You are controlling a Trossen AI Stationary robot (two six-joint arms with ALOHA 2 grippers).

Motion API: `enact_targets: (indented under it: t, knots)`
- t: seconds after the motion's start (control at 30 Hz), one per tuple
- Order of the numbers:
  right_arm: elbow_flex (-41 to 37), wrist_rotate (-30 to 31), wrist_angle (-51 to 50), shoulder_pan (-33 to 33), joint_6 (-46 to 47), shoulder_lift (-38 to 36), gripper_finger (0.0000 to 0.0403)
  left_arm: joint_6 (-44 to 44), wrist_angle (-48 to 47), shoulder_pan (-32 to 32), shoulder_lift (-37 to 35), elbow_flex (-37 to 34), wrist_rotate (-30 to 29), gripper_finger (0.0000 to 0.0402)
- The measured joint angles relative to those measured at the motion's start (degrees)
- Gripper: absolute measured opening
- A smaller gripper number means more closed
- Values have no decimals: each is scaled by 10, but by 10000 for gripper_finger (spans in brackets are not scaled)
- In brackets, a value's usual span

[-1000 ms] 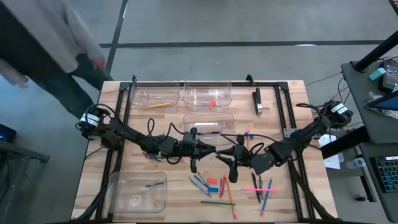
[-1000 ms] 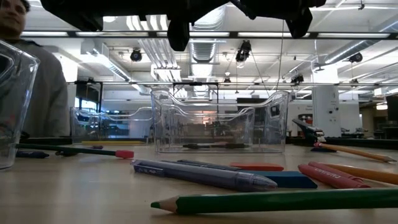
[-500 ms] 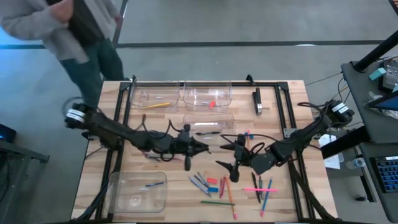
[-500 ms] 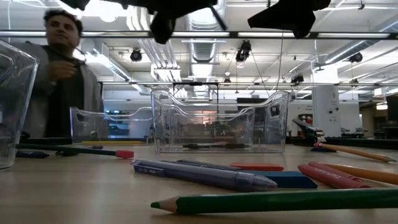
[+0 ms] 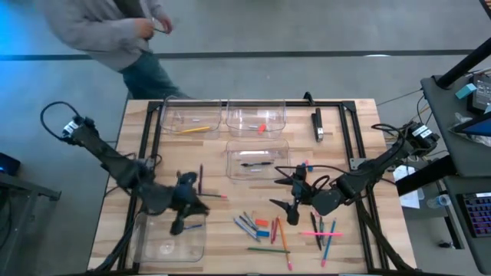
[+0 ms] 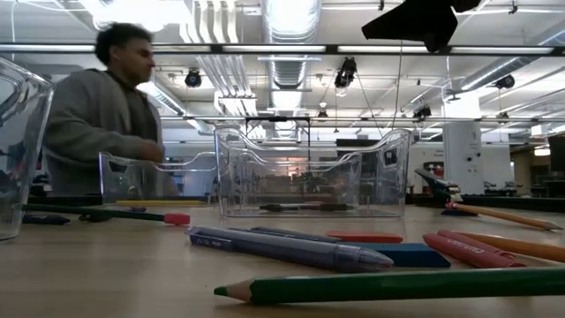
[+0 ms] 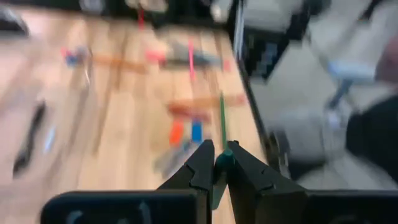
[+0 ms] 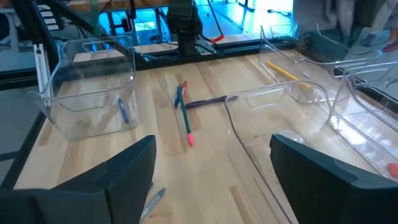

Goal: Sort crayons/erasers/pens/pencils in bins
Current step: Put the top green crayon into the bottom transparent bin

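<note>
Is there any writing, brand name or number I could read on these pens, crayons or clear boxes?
None can be read.
The red crayon in the low view carries a dark printed line, too small to read.
The clear bin and the purple pen show no lettering.

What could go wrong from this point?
The left gripper pinches the green crayon at its very fingertips; it could slip out before reaching the near-left bin. A loose cable lies on the table ahead of the open right gripper and might snag.
</note>
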Motion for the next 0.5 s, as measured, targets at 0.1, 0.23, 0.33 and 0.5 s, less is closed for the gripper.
enact_targets:
  t: [0.1,0.23,0.33,0.5]
  knots:
    - [0,0,2,0,0,0,294,-52,-89,-40,29,36,-12,10]
    - [0,0,1,0,9,0,289,-130,-144,-61,72,49,9,10]
    - [0,0,1,0,9,0,287,-171,-149,-64,100,41,67,16]
    - [0,0,0,0,10,0,288,-243,-173,-63,144,32,174,60]
